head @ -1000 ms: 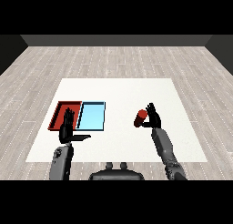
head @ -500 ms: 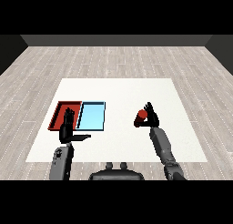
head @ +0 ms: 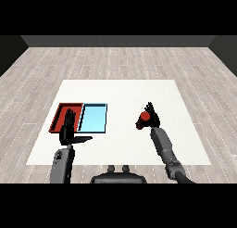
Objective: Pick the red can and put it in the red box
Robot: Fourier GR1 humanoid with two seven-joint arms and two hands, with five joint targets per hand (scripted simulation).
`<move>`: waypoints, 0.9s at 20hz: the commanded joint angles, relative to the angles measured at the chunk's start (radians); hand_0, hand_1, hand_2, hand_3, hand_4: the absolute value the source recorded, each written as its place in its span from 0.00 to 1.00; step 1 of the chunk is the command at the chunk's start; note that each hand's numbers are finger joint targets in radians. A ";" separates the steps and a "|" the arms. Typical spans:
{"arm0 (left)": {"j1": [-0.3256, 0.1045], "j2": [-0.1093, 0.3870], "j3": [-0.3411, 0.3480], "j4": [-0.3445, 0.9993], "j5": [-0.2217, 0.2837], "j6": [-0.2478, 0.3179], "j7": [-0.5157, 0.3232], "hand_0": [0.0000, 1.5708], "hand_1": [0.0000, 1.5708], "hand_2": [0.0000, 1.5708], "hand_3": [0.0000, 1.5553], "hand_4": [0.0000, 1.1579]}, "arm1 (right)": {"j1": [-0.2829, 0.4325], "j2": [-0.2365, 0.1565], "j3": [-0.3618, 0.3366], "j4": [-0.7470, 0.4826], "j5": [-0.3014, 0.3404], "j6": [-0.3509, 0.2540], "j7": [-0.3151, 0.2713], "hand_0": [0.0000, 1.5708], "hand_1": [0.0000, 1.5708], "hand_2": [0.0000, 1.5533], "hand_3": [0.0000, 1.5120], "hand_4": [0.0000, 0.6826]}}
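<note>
While the right hand point(head: 150, 118) sits out over the right half of the white table point(head: 120, 90), its black fingers are stretched out beside the red can point(head: 144, 117), and only a patch of red shows at the hand's left side. The can still stands on the table, well apart from both trays, with bare tabletop between it and them. Below the hand, the grey right forearm point(head: 163, 146) runs down toward the lower right corner. Over to the left now: the left hand point(head: 69, 132) is up with its fingers straight and pointing away from the robot, thumb stuck out to the right, holding nothing. Its fingertips reach almost to the far edge of the red tray point(head: 60, 116), and the grey left forearm point(head: 61, 164) drops straight down beneath it. The red tray lies at the table's left side, and the light blue tray point(head: 93, 118) is right beside it, their long edges touching. Beyond the table, grey wood-plank floor point(head: 120, 60) stretches back to a dark wall.
</note>
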 commanded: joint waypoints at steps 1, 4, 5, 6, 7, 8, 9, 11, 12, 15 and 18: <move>-0.035 -0.009 -0.007 0.056 -0.023 0.011 -0.043 0.00 0.00 0.00 0.00 0.00 | -0.005 0.005 0.005 0.009 -0.001 -0.012 0.008 0.00 0.00 0.00 0.00 0.00; 0.019 0.000 0.006 0.006 -0.003 -0.001 -0.031 0.00 0.00 0.00 0.00 0.00 | -0.051 0.008 -0.005 0.129 0.014 0.002 -0.073 0.00 0.00 0.00 0.00 0.00; -0.035 0.040 0.047 0.014 0.050 -0.036 0.030 0.00 0.00 0.00 0.00 0.00 | 0.002 -0.019 0.000 0.008 -0.008 0.021 -0.003 0.00 0.00 0.00 0.00 0.00; 0.022 0.007 0.015 0.019 0.026 -0.035 -0.040 0.00 0.00 0.00 0.00 0.00 | 0.052 -0.004 0.023 -0.029 0.011 -0.002 -0.017 0.00 0.00 0.00 0.00 0.00; 0.000 0.011 0.014 0.021 0.001 -0.012 -0.034 0.00 0.00 0.00 0.00 0.00 | -0.105 -0.027 -0.024 0.192 0.017 0.014 -0.085 0.00 0.00 0.00 0.00 0.00; 0.081 -0.012 -0.013 -0.027 -0.013 -0.008 -0.045 0.00 0.00 0.00 0.00 0.00 | -0.042 -0.004 0.009 0.071 0.016 -0.009 -0.015 0.00 0.00 0.00 0.00 0.00; -0.039 0.007 0.020 -0.015 0.013 0.017 0.043 0.00 0.00 0.00 0.00 0.00 | -0.032 0.018 0.015 -0.002 0.001 -0.032 0.028 0.00 0.00 0.00 0.00 0.00; 0.045 -0.017 -0.021 -0.007 -0.011 -0.006 -0.035 0.00 0.00 0.00 0.00 0.00 | -0.110 -0.015 -0.015 0.211 0.024 0.024 -0.109 0.00 0.00 0.00 0.00 0.00; -0.041 -0.026 -0.017 0.049 -0.029 0.032 -0.021 0.00 0.00 0.00 0.00 0.00 | -0.005 0.031 0.027 0.027 0.014 -0.013 -0.024 0.00 0.00 0.00 0.00 0.00; -0.074 0.003 0.028 0.053 0.018 0.016 0.022 0.00 0.00 0.00 0.00 0.00 | -0.086 -0.037 -0.006 0.201 0.034 0.014 -0.063 0.00 0.00 0.00 0.00 0.00; 0.041 -0.010 -0.014 -0.005 -0.005 -0.009 -0.026 0.00 0.00 0.00 0.00 0.00 | -0.121 0.001 -0.025 0.202 0.010 -0.039 -0.043 0.51 0.51 0.59 0.53 0.00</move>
